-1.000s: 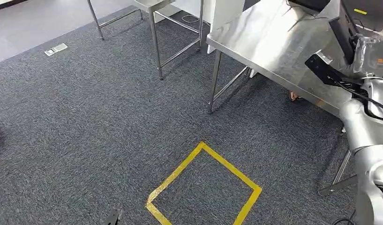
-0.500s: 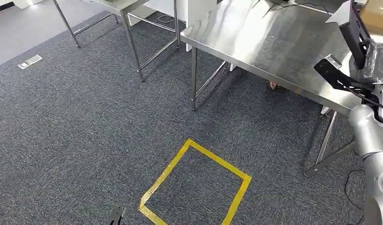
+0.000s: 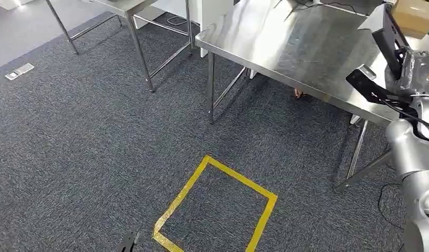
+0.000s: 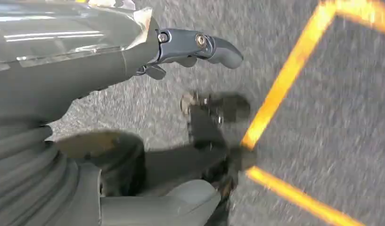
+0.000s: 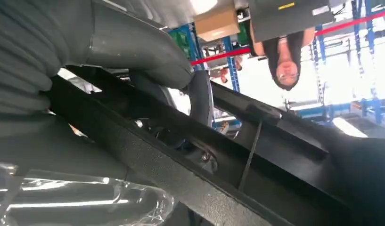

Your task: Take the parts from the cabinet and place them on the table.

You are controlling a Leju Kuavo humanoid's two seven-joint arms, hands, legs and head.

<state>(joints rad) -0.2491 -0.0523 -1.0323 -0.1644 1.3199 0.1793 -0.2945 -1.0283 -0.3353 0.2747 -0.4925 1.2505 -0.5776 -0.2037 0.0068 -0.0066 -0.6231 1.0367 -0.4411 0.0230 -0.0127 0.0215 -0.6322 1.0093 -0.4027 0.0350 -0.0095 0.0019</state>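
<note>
1. Head view: the right robot hand (image 3: 411, 65) is raised at the right edge, over the near corner of the steel worktop (image 3: 285, 47). It holds a black part (image 3: 370, 85) that juts out above the worktop's surface. A cardboard box (image 3: 416, 16) sits at the far corner, and a yellow tape square (image 3: 217, 207) marks the carpet in front. The step in hand looks like carrying the part to the worktop. To do it well, bring the body fully up to the edge first, then lower the part flat onto bare steel, well apart from the box.

2. Left wrist view: the left robot hand (image 4: 190, 47) hangs above the carpet beside the yellow tape, fingers loosely spread and holding nothing. Keeping it low and still should help balance.

3. Right wrist view: the grey thumb (image 5: 148, 52) curls over the black part (image 5: 218, 155), a long dark bar crossing the frame, so the grip looks firm. A person (image 5: 284, 56) stands beyond, so set the part down slowly.
</note>
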